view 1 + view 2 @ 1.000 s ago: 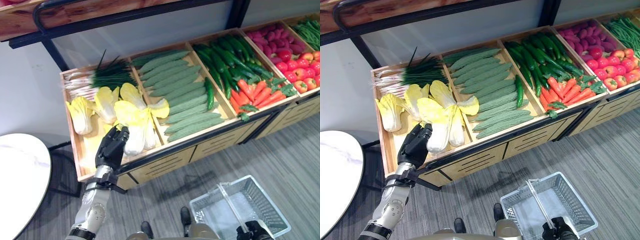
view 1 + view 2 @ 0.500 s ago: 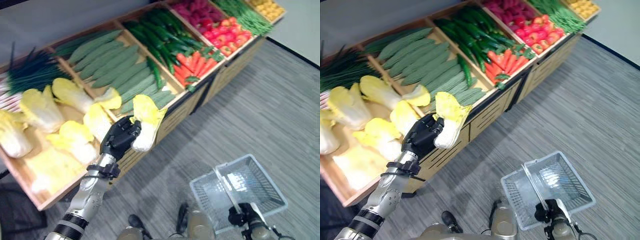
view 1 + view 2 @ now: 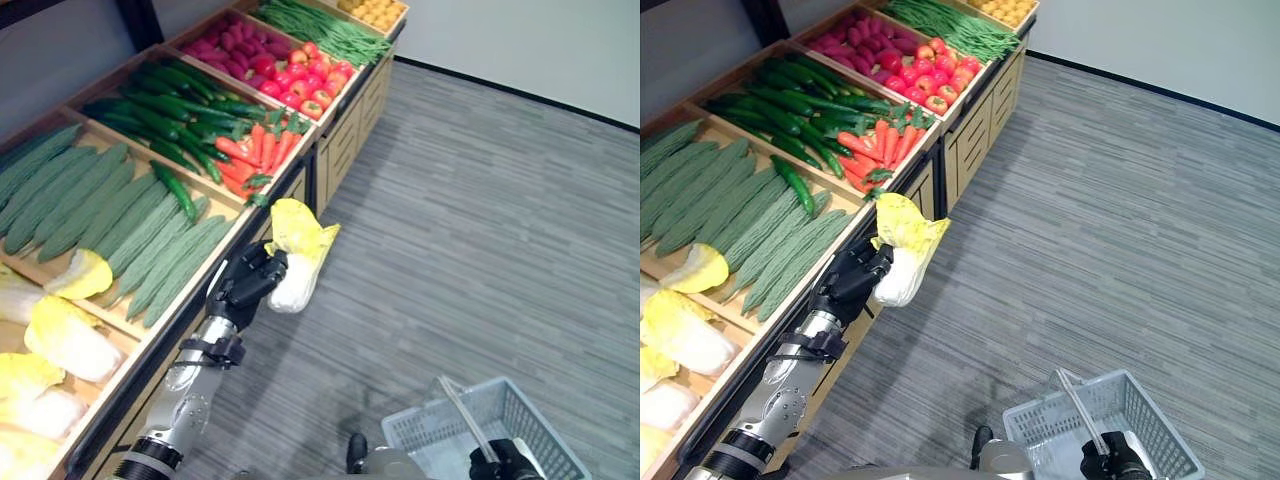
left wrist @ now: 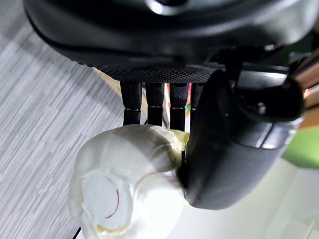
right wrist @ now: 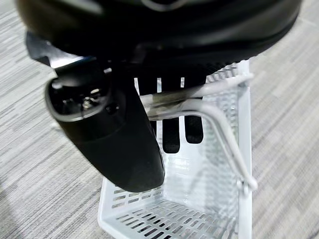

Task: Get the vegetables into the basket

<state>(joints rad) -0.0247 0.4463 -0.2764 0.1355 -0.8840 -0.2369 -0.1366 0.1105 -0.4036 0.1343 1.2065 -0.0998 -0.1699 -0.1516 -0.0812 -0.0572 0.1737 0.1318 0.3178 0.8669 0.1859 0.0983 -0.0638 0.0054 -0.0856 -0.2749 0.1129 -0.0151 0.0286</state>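
My left hand (image 3: 245, 288) is shut on a napa cabbage (image 3: 296, 252), yellow-leaved with a white stalk, and holds it in the air just off the front edge of the wooden stand (image 3: 285, 185). In the left wrist view the cabbage's cut white base (image 4: 107, 199) shows between thumb and fingers. At the lower right my right hand (image 3: 1110, 462) is curled round the handle (image 5: 219, 124) of a light grey plastic basket (image 3: 1150, 420) that hangs above the grey floor.
The stand's crates run along the left: more cabbages (image 3: 60, 340), bitter gourds (image 3: 110, 215), cucumbers (image 3: 170, 110), carrots (image 3: 255, 150), tomatoes (image 3: 310, 85), green beans (image 3: 320, 25). Grey striped floor (image 3: 480, 220) spreads to the right.
The head camera has swung right. My left hand has lifted the cabbage out of its crate and carried it out past the stand's front edge. The basket stays in my right hand.
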